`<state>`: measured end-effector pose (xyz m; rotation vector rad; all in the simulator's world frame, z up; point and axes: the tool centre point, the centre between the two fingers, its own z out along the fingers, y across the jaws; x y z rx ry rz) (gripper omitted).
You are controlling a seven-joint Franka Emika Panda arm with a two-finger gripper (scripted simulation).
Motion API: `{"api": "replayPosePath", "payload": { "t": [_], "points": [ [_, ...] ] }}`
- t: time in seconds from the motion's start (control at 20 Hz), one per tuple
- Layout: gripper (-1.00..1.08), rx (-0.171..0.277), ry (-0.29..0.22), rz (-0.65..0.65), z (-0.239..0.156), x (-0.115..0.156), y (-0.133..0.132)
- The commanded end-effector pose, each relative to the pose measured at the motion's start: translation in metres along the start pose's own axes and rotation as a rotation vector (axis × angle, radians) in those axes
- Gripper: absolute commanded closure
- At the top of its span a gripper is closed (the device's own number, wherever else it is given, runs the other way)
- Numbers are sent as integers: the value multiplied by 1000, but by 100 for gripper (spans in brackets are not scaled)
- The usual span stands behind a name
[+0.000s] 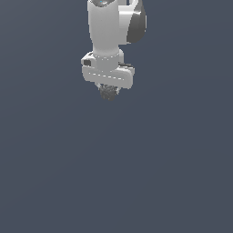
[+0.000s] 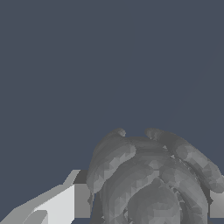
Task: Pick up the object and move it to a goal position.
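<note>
We see the Panda arm [image 1: 111,27] hanging down from the top edge of the exterior view, its white wrist housing ending in the broad white gripper bar [image 1: 108,75]. Directly under that bar sits the object [image 1: 108,92], a small dark grey lump with a bumpy surface and lighter speckles, far narrower than the bar above it. It is held up against the underside of the hand, in the place where the fingers [image 1: 101,90] come down, and we can make out almost nothing of the fingers themselves in this view because the lump covers them.

The wrist view gives us the closer look. Here the object [image 2: 151,181] fills much of the picture as a mass of rounded, overlapping grey lobes. One pale finger [image 2: 65,203] presses against one flank of it, and a small grey piece of the other finger [image 2: 217,203] shows at the opposite flank, at the picture's edge. We judge the fingers to be closed on the lump, one on each side, touching it.

Behind everything lies a plain slate-blue surface [image 1: 113,182] with no edges, corners or markings that we can find. We cannot tell from either view whether the object is raised above this surface or how close it is to it.
</note>
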<state>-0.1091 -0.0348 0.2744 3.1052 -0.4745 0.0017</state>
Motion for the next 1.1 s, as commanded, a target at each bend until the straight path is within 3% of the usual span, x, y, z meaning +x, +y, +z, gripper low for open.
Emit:
{"api": "replayPosePath", "payload": {
  "t": [0.0,0.5,1.05],
  "points": [
    [108,-1,-1,0,-22,-7,1],
    [108,0,-1,0,-82,-23,1],
    [108,0,-1,-1,-93,-25,1]
  ]
}}
